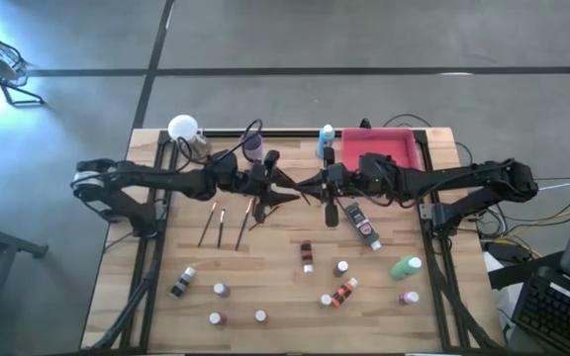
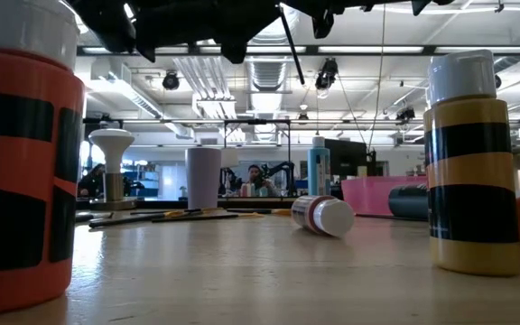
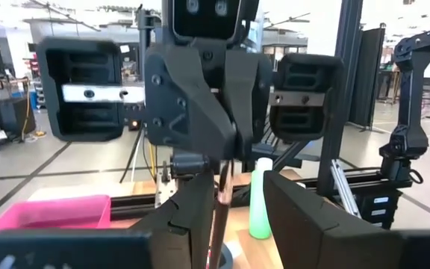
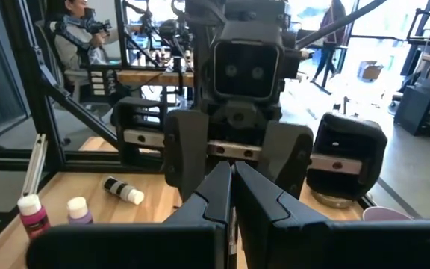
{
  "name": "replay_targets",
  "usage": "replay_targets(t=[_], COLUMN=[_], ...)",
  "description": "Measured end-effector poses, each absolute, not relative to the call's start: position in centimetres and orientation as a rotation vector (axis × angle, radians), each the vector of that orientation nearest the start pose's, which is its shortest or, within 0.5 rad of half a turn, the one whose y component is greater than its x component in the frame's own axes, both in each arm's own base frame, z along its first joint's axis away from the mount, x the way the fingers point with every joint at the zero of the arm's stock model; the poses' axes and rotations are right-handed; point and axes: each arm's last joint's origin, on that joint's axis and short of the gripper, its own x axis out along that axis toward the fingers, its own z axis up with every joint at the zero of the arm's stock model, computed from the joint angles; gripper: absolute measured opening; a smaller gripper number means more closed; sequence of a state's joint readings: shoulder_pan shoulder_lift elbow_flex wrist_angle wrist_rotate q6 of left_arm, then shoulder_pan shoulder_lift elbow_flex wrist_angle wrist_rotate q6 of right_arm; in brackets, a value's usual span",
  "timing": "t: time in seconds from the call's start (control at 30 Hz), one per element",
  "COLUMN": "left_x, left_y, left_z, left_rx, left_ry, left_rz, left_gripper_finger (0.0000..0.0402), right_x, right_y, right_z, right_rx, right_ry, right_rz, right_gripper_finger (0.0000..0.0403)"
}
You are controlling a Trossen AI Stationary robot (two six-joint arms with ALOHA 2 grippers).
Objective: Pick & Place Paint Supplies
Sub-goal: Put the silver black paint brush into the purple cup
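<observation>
Table (image 1: 275, 282) | brushes (image 1: 220, 225): four | lilac cup (image 1: 252, 145): one

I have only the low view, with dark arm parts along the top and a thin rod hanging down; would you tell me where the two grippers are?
Observer: Seen from above, the left gripper and right gripper meet tip to tip over the table's middle.
Operator: What is the rod?
Observer: A brush; the left wrist view shows it in the gap between the left gripper's open fingers.
Operator: Who holds it?
Observer: Apparently the right gripper: it is shut, and the brush's top ends at its tips.
</observation>
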State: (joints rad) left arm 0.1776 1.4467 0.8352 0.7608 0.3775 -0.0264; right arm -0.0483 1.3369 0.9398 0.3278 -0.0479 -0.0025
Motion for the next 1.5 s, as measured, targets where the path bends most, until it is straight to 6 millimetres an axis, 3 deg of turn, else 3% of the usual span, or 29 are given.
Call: replay_targets(t=[0.43,0.9,1.23,1.5], left_x=[31.4,31.4,31.4,31.5], left_y=[4.6,4.6,4.6,4.7], left_z=[29.2,29.2,29.1,28.7], left_rx=[0.035,0.031,-0.015,-0.028], left_ry=[-0.155,-0.155,-0.141,-0.106], left_rz=[-0.195,-0.175,-0.176,-0.174], left_gripper_finger=[0.0110,0.0012,0.0012,0.0010], right_x=[30.4,30.4,30.3,29.1], right_y=[-1.3,-1.3,-1.3,-1.2], right_z=[31.4,31.4,31.4,32.3], right_rx=[0.000,0.001,-0.008,-0.009], right_ry=[0.068,0.071,0.080,0.085], right_rz=[-0.001,0.000,0.002,0.006], right_gripper_finger=[0.0008,0.0008,0.0012,0.0054])
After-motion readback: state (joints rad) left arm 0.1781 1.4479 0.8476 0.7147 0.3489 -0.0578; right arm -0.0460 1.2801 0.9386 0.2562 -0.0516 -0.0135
